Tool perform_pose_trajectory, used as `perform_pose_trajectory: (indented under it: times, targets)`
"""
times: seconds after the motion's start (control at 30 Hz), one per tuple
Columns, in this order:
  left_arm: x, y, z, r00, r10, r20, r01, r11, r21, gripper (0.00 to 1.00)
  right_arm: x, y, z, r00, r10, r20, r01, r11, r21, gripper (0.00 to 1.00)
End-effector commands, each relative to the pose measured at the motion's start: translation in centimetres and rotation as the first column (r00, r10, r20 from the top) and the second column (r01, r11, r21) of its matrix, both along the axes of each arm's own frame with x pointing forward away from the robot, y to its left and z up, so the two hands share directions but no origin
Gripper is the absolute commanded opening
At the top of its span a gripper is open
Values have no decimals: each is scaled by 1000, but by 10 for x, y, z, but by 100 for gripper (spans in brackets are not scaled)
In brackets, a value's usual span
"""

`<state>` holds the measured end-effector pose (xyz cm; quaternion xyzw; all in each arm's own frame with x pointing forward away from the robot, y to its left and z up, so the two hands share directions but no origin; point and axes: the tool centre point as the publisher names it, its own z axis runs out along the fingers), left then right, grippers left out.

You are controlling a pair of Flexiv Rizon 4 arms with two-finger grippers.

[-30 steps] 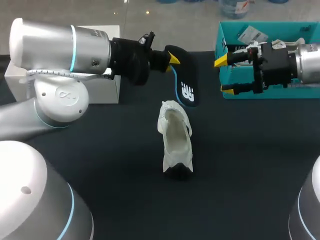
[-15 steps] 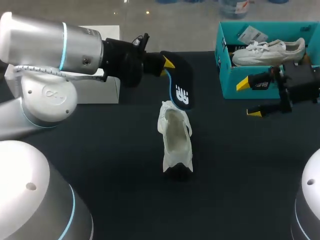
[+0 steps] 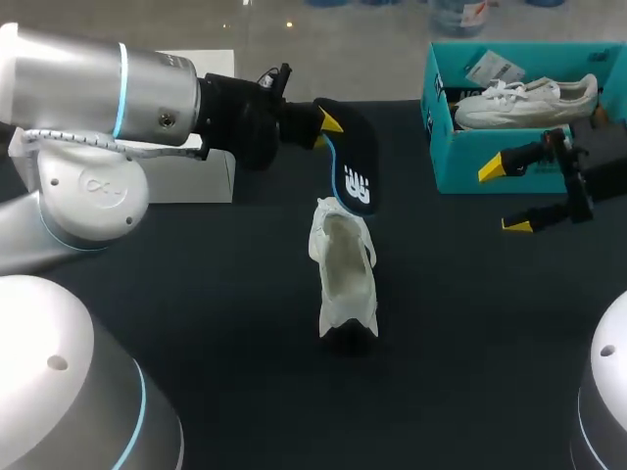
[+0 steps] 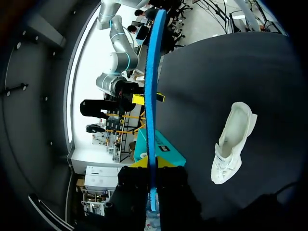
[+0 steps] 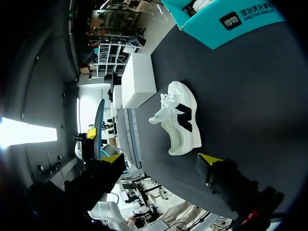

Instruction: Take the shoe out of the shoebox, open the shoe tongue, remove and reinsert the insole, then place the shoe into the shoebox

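Jaws on both our arms hang over a dark counter (image 3: 196, 294). A white box (image 3: 217, 178) stands at its far left, and a teal shoebox (image 3: 470, 157) with a second white shoe (image 3: 524, 98) inside stands at its far right.

Our left jaws are clamped on the dark, blue-edged insole (image 3: 353, 162), gripping one end. It is held roughly level, high off the counter, and its free end is well above the shoe. The two do not touch.

Our right jaws stand wide apart and hold nothing, their yellow tips (image 3: 490, 168) just in front of the shoebox.

The shoe is white with a black mark on its side. It rests on its sole mid-counter, opening upward.
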<state>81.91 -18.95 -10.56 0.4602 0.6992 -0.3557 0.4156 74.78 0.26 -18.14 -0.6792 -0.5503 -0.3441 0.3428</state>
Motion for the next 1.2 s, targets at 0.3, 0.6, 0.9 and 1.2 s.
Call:
perform_pose_trajectory:
  times: [0.3, 0.6, 0.9, 1.2]
  targets:
    - [-9, 5, 9, 974, -52, -222, 51, 999, -10, 0, -1, 0, 0, 1000, -2, 0, 2, 1000, -3, 100]
    - [-59, 35, -10, 814, -40, -579, 106, 991, 80, 0, -1, 0, 0, 1000, -2, 0, 2, 1000, -3, 100]
    - [-59, 35, -10, 814, -40, -579, 106, 991, 80, 0, -1, 0, 0, 1000, -2, 0, 2, 1000, -3, 100]
    - [-59, 35, -10, 814, -40, -579, 106, 991, 80, 0, -1, 0, 0, 1000, -2, 0, 2, 1000, -3, 100]
